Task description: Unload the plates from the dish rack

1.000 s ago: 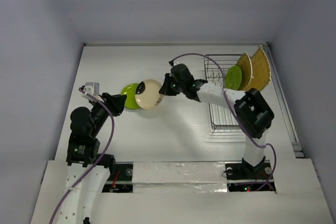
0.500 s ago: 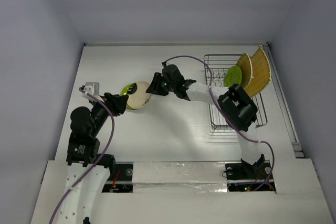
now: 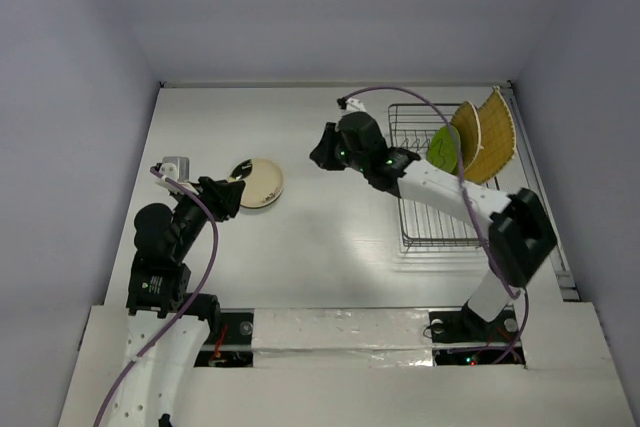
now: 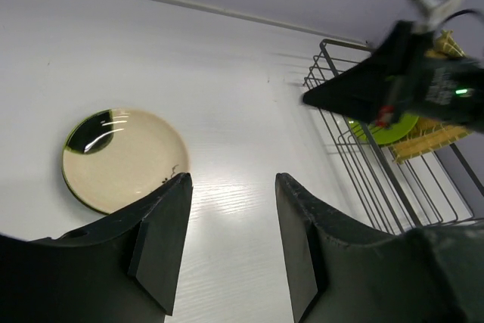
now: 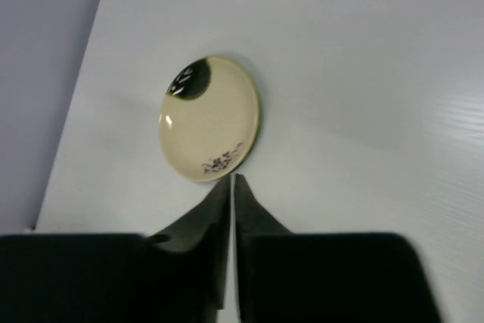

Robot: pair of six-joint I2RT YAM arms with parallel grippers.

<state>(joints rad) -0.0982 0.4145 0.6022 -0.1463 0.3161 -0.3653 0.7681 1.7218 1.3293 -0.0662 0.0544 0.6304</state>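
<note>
Right jaws are pressed together; left jaws stand apart, near the cream plate (image 3: 260, 183), which lies flat on the counter (image 3: 330, 247). I see a green plate (image 3: 443, 147) and two yellow plates (image 3: 490, 137) standing in the dish rack (image 3: 430, 225).

Right arm reaches forward, right gripper (image 5: 231, 181) closed; left gripper (image 4: 233, 187) rests spread apart.

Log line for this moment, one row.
cream round plate flat on table | left gripper open | right gripper shut, empty | wire dish rack: green plate standing
</note>
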